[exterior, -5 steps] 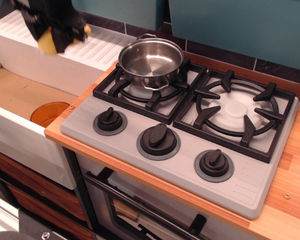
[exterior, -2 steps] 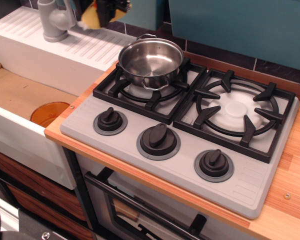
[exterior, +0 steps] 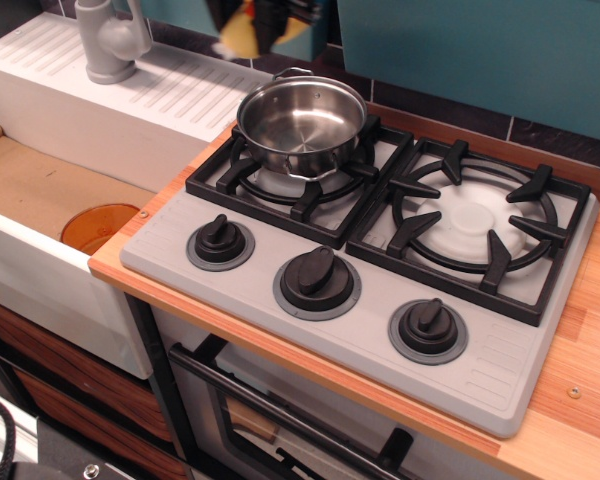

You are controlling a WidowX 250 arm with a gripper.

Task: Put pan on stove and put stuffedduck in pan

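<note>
While the gripper hangs at the top edge, mostly cut off by the frame, its dark fingers are clamped on the duck (blurred yellow patch with a touch of orange; little else readable).

Duck: in the air, above the back of the counter, up and left of the pan. Not touching the pan.

Pan: upright on the left burner grate of the stove, seemingly holding nothing, one wire loop handle facing front, the other toward the back wall.

Around:
- Grey faucet on the white ribbed ledge, left of the gripper, well apart from the pan.
- Sink left of the stove, lower than the counter; orange disc on its floor near the stove's front-left corner.
- Teal wall panels behind the stove, close behind the gripper.
- Right burner bare, white cap showing.
- Three black knobs in a row along the front.
- Wooden counter borders the stove on the right and front; oven door handle below.

Room: nothing stands between duck and pan. Pan's rim is open from above. Pan's back handle sits near the dark tile strip; the faucet stands to the left of the gripper.
</note>
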